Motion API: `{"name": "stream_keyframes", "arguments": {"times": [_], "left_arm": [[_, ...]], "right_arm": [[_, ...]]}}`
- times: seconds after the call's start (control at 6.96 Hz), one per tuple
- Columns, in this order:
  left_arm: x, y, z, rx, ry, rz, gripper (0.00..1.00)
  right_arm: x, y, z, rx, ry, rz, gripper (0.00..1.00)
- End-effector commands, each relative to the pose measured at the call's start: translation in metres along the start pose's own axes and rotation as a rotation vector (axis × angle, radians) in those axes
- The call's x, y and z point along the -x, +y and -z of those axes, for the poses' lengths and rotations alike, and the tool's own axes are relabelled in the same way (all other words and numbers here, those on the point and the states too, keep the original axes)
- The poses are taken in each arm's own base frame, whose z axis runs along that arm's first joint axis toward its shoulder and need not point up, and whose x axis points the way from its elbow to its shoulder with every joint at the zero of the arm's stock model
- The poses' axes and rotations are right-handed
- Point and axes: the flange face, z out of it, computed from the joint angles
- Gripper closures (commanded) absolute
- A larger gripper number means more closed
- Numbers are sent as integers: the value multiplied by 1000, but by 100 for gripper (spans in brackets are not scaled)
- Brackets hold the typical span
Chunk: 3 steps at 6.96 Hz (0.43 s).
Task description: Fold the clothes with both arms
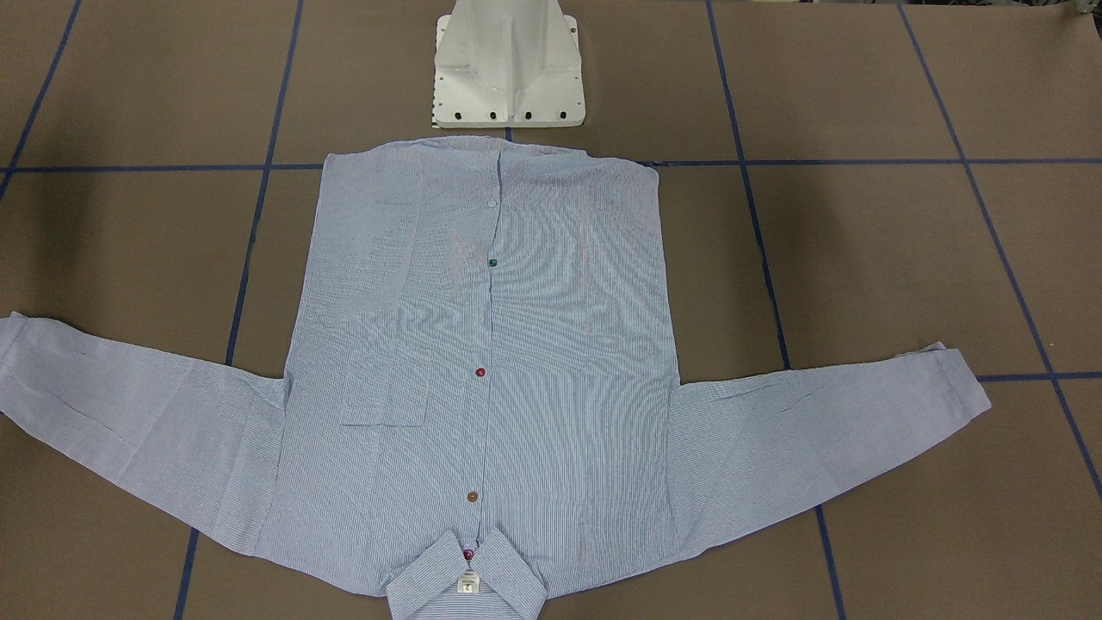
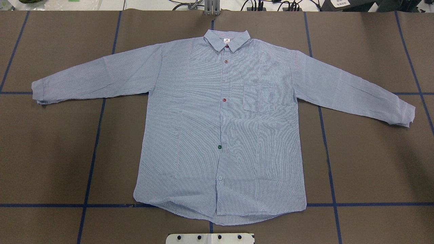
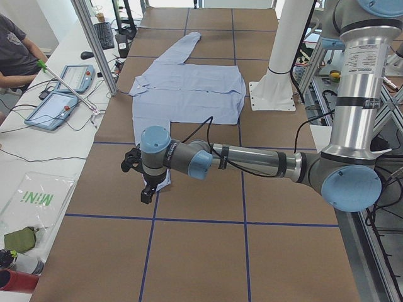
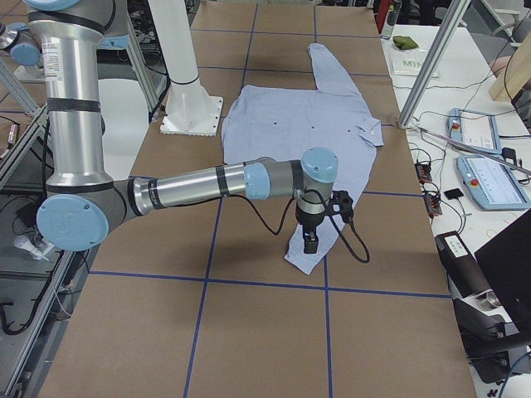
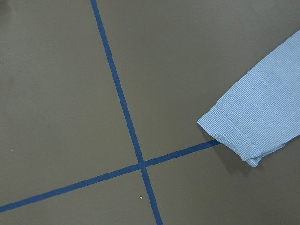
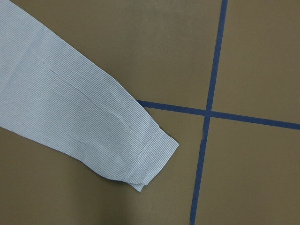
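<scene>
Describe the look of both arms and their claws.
Left arm and right arm: silver-grey tubes, round pale blue joint caps, black bands, and a loose black cable looping along each. Left claw and right claw are black.

Open table flanks shirt; mounting base just beside it.

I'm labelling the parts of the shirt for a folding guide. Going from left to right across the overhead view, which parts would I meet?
sleeve cuff → row of buttons → chest pocket → other sleeve cuff
</scene>
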Motion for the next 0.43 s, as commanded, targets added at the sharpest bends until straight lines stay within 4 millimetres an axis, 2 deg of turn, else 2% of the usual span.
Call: {"name": "stream_keyframes", "arguments": {"times": [0.0,0.29], "left_arm": [[-2,6,1,-2,4,-2,0],[-4,9,2,-3,6,-4,0]], "right_arm": [[-9,7,-27,6,-31,18,0],[7,5,-49,-18,-55,80,0]]}}
